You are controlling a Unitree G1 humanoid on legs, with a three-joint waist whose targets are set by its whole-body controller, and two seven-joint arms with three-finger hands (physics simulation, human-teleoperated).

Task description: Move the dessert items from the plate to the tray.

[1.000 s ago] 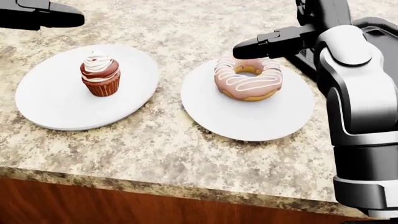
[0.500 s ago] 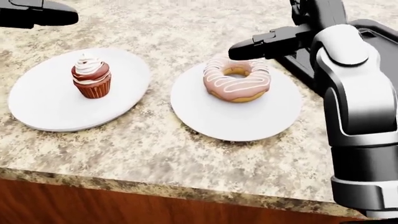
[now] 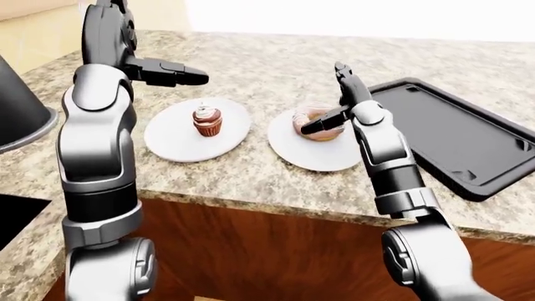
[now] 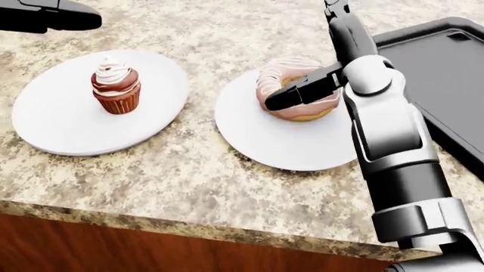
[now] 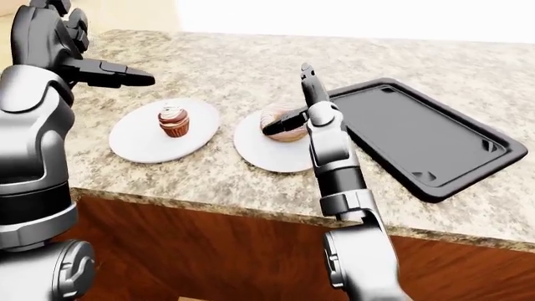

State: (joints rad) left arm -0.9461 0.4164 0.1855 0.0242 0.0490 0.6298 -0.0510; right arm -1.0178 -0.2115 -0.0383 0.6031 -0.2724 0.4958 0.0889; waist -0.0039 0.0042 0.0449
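Note:
A pink-iced donut [image 4: 301, 114] with white stripes lies on the right white plate [image 4: 287, 148]. A chocolate cupcake [image 4: 116, 85] with white swirl stands upright on the left white plate [image 4: 45, 122]. My right hand [image 4: 302, 62] is open over the donut: one black finger [image 4: 299, 90] lies across its top, and another points up past it. My left hand [image 3: 180, 72] is open, fingers straight, hovering above the counter beyond the cupcake plate. The black tray [image 5: 418, 135] lies empty to the right of the donut plate.
The plates sit on a speckled granite counter whose near edge [image 4: 189, 226] runs along the bottom of the head view. A dark round pot [image 3: 17, 106] stands at the far left, with a black recess [image 3: 12, 213] below it.
My right hand has dropped from beyond the donut onto it, one finger now lying across its top. The forearm has swung left, uncovering the tray. The view shifted slightly.

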